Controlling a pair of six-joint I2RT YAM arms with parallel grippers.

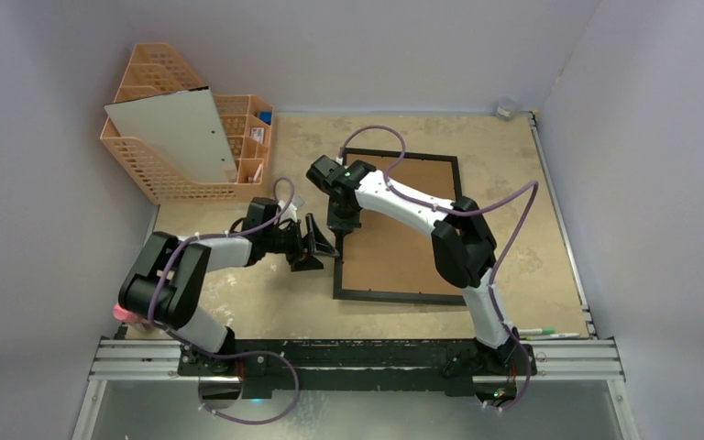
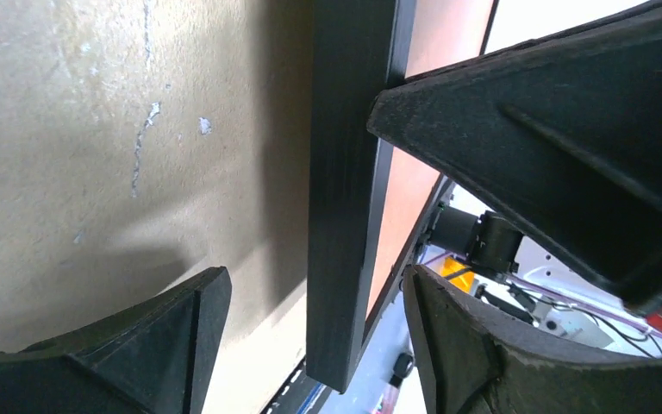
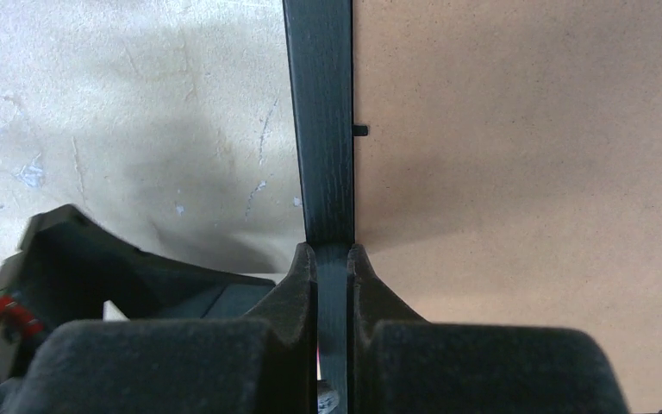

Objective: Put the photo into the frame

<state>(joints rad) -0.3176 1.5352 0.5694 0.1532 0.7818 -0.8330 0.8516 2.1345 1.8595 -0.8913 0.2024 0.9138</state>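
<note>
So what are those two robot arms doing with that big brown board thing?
They are working on a picture frame, which has its left edge lifted off the table and its brown back facing up. The right gripper is shut on the frame's thin black left edge, pinching it. The left gripper is open next to it, with that same edge between its fingers but not gripped. The photo that should go inside does not show in any view.

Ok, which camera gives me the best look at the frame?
Top external: nearly the whole frame shows, brown back up, with an arm across it. Right wrist shows part of its brown back and a strip of its black border pinched in the right tool. Left wrist shows one border end inside the open left tool.
</note>
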